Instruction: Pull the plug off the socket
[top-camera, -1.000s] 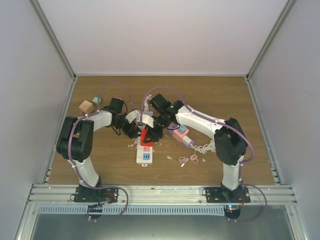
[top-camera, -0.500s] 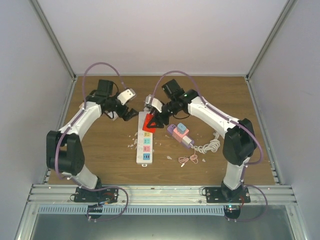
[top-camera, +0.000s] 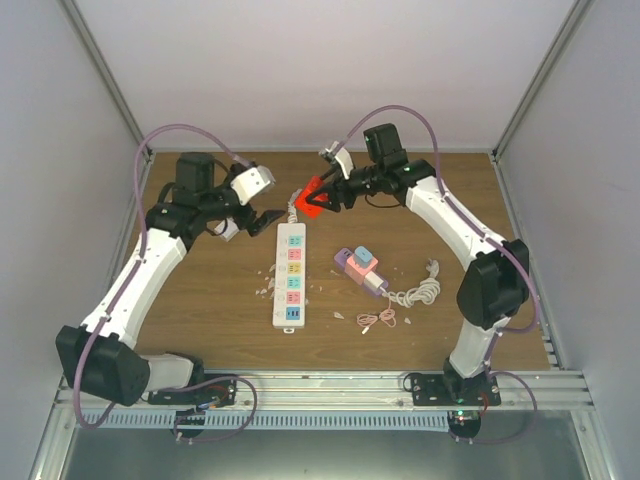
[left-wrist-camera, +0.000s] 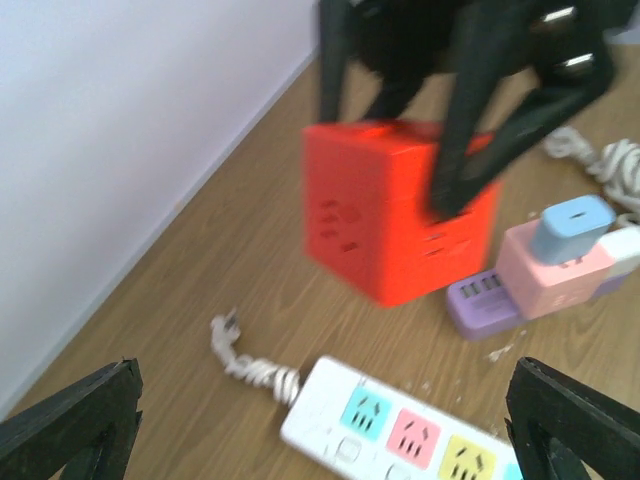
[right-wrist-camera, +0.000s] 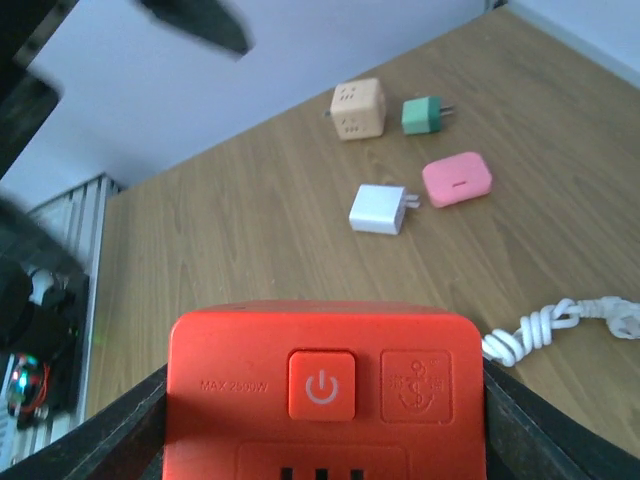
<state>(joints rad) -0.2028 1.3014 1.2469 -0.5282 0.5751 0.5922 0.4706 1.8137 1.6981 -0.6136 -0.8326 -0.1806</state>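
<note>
**Cube plug off the strip, held past its far end**

The right gripper (top-camera: 322, 192) pinches the red cube plug (top-camera: 308, 200) between its jaws, one black finger down each side. In the right wrist view the cube's face with the power button fills the lower frame. The cube hangs in the air past the far end of the white power strip (top-camera: 290, 275), apart from it. Half a second ago it sat just over the strip's far end. A second ago it was low on the strip with both grippers crowded over it. The strip lies where it did, lengthwise on the desk (top-camera: 210, 310).

The left gripper (top-camera: 264, 218) has drawn back to the left of the strip's far end, jaws spread wide, holding nothing. Its wrist view shows its two fingertips at the bottom corners and the cube ahead between them. The left arm is stretched out longer than before, its elbow swung down toward the near left corner.

Unchanged on the desk:
- pink and purple adapter stack (top-camera: 358, 266), right of the strip
- white coiled cable (top-camera: 418, 293) beside the stack
- small pink cable (top-camera: 378, 320), nearer the bases

The right wrist view picks out a tan cube (right-wrist-camera: 358, 108), a green plug (right-wrist-camera: 425, 115), a pink rounded block (right-wrist-camera: 457, 178) and a white charger (right-wrist-camera: 380, 208), lying apart on the wood.
</note>
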